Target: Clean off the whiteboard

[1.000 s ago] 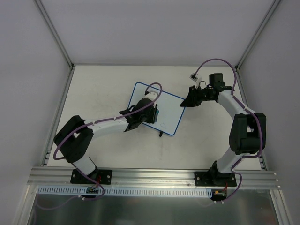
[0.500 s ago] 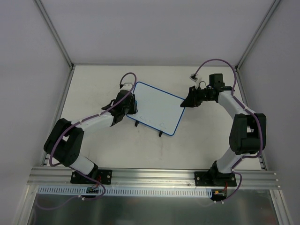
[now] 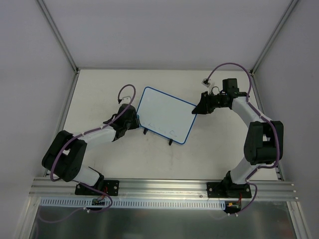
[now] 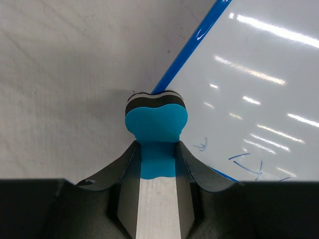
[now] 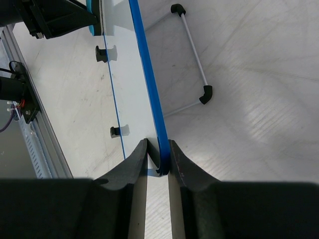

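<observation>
The left gripper [image 4: 157,152] is clamped on a blue eraser [image 4: 155,118]. Its two fingers [image 4: 127,169] pinch the narrow waist of the block, so the rounded end sticks out in front, blue on top with a dark and a pale layer along its far face. That end sits right at the left rim of the whiteboard [image 4: 249,89] and covers a short piece of the blue edge; whether it presses on the board I cannot tell. Just right of the eraser, low on the white face, a few blue scribbles [image 4: 246,164] show. The rest of the face seen from this wrist is plain white with lights glinting on it.

Seen from above, the left gripper [image 3: 130,120] lies low over the table [image 3: 94,94] at the board's left side, its arm stretched out from the near left corner. The whiteboard [image 3: 167,114] sits about mid-table, turned at an angle, with two black feet [image 3: 145,131] along its near edge and faint marks just inside that edge.

Across from it, the right gripper [image 3: 198,107] has hold of the board's right-hand corner. Its own wrist camera shows the right gripper [image 5: 158,162] closed tight on the blue rim, one finger on each side, and the whiteboard [image 5: 129,74] running away from it almost edge-on. Beyond the rim, over the table [image 5: 249,74], there is a thin grey bar [image 5: 193,50] with black ends
</observation>
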Available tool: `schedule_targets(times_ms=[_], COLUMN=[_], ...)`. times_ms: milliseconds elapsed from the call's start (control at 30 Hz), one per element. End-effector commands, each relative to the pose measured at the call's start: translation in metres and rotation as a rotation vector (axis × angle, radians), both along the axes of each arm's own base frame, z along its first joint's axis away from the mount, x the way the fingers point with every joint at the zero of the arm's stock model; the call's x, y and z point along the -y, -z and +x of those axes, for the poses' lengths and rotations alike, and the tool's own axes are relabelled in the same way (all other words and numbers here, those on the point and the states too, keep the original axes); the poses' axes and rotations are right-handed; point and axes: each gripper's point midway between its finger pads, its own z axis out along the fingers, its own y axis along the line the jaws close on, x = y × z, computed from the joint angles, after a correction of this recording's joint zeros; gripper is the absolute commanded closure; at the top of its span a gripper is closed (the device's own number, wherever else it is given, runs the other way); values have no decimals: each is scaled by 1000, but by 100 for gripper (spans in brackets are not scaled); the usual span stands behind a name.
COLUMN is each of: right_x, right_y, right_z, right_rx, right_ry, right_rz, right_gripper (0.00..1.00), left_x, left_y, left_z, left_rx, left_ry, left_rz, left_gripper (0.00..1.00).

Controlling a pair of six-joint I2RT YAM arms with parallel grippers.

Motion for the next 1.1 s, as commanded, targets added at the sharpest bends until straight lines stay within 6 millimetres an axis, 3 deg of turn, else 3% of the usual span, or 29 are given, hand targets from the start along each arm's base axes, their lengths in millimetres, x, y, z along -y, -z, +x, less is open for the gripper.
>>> schedule_targets(times_ms=[0,167,367,467,567,1067], right_x=[11,11,11,11,11,10], right_y=[6,5,4,3,3,3], right_z=[2,2,2,1,2,2], right_rx=[66,69,75,73,76,71], right_ry=[1,0,0,-1,-2,-5], right_rz=[-80,-77,-78,-75,-74,-68], right_gripper=[100,100,100,100,100,100], left_x=[-17,-8,5,13,22,29], left_y=[34,14,-35,-43,-45,0], left_z=[-25,-14,11,18,19,7], left_rx=[-125,-68,104,155,193,160], left_ry=[-53,-12,56,104,169,262], left_rz=[32,15,-20,-22,-33,2], left_gripper=[100,100,100,100,100,100])
